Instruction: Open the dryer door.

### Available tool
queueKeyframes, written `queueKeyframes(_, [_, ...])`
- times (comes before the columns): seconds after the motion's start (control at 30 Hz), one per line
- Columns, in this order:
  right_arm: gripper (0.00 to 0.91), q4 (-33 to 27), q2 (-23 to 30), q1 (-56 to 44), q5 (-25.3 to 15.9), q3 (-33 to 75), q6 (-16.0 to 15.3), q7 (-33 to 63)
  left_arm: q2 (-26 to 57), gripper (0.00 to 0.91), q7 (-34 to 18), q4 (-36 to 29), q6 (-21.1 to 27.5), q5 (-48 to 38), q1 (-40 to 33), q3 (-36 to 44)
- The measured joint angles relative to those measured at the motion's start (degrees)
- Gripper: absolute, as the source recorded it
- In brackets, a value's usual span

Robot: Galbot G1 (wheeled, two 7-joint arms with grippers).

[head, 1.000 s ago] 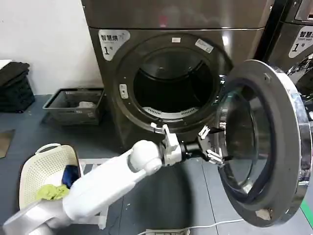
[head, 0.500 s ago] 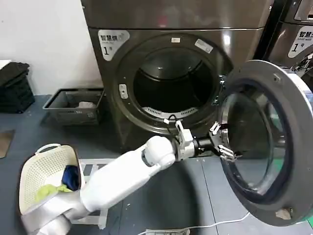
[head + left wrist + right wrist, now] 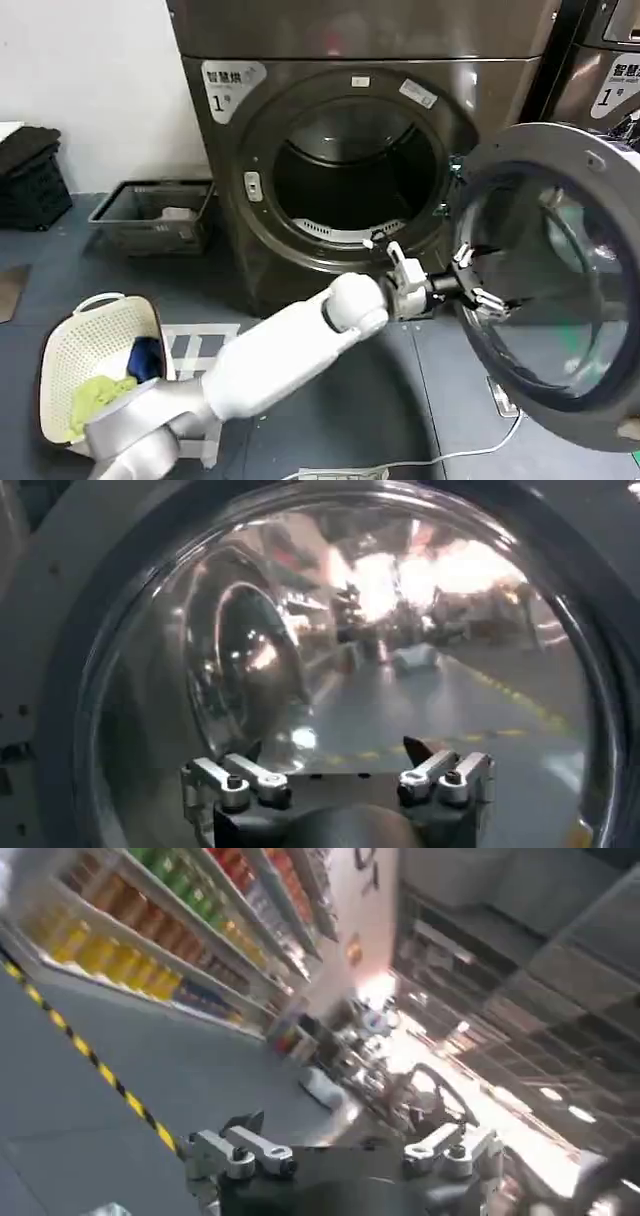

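The door stands swung wide on the right of the dryer, hinged at its right side, inner face turned toward the camera. Its right edge is cut off by the frame. The glass is tinted; reflections make what lies behind it hard to read. The drum opening is fully exposed and dark inside.

The left gripper reaches across from the near left and sits at the door's left inner rim, fingers spread apart with nothing between them. From the head view I cannot tell whether the fingertips touch the rim or hang just beside it. In the left wrist view the same gripper faces the round glass, both fingers wide apart; the glass shows only blurred reflections.

The right gripper appears in its own wrist view, fingers spread, holding nothing; behind it are blurred shelves and a yellow-black floor stripe.

A second machine stands far right, mostly cut off. On the floor left of the dryer: a grey tray, and nearer, a white basket with clothes, partly hidden by the arm. A cable lies along the near floor.
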Motion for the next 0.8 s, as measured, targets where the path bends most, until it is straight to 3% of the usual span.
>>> queueKeyframes(0.3, [0.907, 2.86, -3.29, 0.3, -2.13, 1.69, -4.86, 6.77, -5.39, 0.907, -0.61, 5.81, -0.44, 1.06, -0.74, 0.05])
queueKeyframes(0.8, [0.907, 4.2, -5.79, 1.57, -7.82, 3.14, -5.85, 12.69, -7.9, 0.907, -1.34, 13.85, -1.63, 5.5, -1.34, -0.93])
